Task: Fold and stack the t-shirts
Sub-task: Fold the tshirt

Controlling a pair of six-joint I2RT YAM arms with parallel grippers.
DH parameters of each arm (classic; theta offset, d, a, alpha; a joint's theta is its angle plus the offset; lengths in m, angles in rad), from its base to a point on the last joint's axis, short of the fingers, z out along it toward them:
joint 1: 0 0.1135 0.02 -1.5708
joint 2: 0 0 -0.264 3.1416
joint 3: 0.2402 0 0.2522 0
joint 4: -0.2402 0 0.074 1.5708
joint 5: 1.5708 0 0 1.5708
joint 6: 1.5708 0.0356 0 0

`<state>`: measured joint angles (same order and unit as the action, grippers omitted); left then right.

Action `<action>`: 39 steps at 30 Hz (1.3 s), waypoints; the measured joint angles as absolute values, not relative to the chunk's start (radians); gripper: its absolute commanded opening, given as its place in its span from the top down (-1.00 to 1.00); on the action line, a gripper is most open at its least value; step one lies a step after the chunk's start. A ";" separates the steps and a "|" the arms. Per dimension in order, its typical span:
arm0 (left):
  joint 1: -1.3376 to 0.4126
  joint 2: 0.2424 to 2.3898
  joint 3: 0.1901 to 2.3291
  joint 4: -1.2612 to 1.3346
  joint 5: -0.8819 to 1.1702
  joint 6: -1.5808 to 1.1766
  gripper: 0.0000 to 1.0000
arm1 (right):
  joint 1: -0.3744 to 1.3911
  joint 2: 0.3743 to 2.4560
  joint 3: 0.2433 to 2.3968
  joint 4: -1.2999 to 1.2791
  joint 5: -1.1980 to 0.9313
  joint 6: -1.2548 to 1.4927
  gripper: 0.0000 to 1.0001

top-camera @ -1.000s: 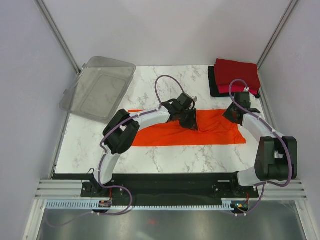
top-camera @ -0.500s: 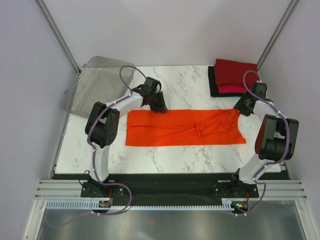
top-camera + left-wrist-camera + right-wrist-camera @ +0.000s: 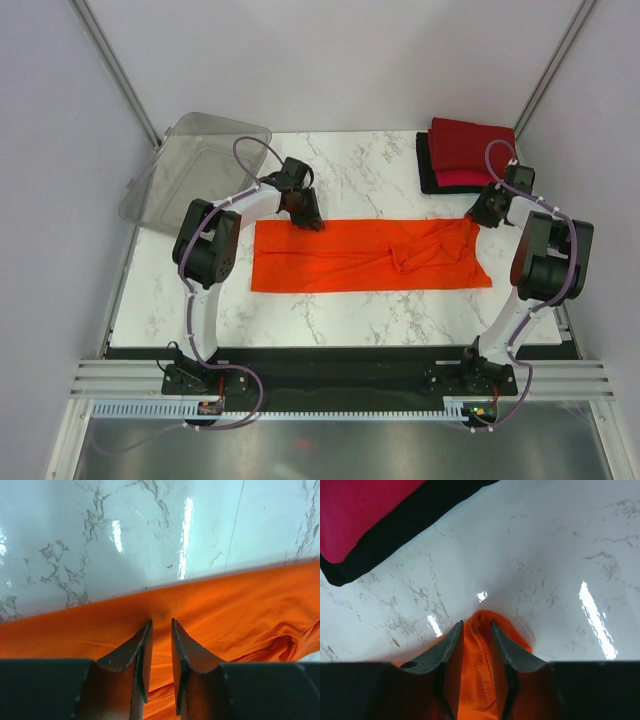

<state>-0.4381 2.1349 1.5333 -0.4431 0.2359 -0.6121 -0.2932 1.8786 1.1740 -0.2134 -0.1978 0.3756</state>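
The bright orange t-shirt (image 3: 370, 256) lies as a long flat band across the table, with a wrinkle right of centre. My left gripper (image 3: 308, 218) sits at its far edge near the left end. In the left wrist view its tips (image 3: 160, 621) rest on the orange cloth (image 3: 240, 610) with the jaws a narrow gap apart and nothing pinched. My right gripper (image 3: 482, 215) is at the far right corner. There a raised fold of orange hem (image 3: 482, 680) stands between the jaws (image 3: 477, 623), not yet pinched. Folded dark red (image 3: 472, 140), pinkish-red (image 3: 485, 180) and black (image 3: 428, 170) t-shirts are stacked at the back right.
A clear plastic bin (image 3: 195, 178) lies tilted over the table's back left corner. The stack's pinkish-red (image 3: 365, 510) and black (image 3: 420, 517) shirts lie just beyond the right gripper. Bare marble (image 3: 380, 165) shows behind the orange shirt, and grey walls close in both sides.
My left gripper moved from the shirt's middle to its far left edge. The right gripper moved back to the far right corner. The orange shirt now lies flatter and fully in view.
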 measured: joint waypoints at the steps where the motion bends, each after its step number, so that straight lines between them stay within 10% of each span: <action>1: -0.438 2.135 1.533 -0.442 0.236 -0.612 0.41 | -0.294 1.884 1.174 -0.209 -0.198 0.373 0.54; 4: -0.438 2.136 1.533 -0.442 0.236 -0.612 0.40 | -0.302 1.898 1.169 -0.185 -0.197 0.363 1.00; 11: -0.435 2.139 1.535 -0.440 0.230 -0.612 0.40 | -0.336 1.897 1.090 -0.040 -0.183 0.410 1.00; 33: -0.424 2.241 1.728 -0.488 0.184 -0.596 0.24 | -0.369 1.919 1.134 0.017 -0.178 0.506 0.19; 39: -0.421 2.153 1.693 -0.527 0.140 -0.558 0.24 | -0.371 1.870 1.153 -0.136 -0.167 0.506 0.47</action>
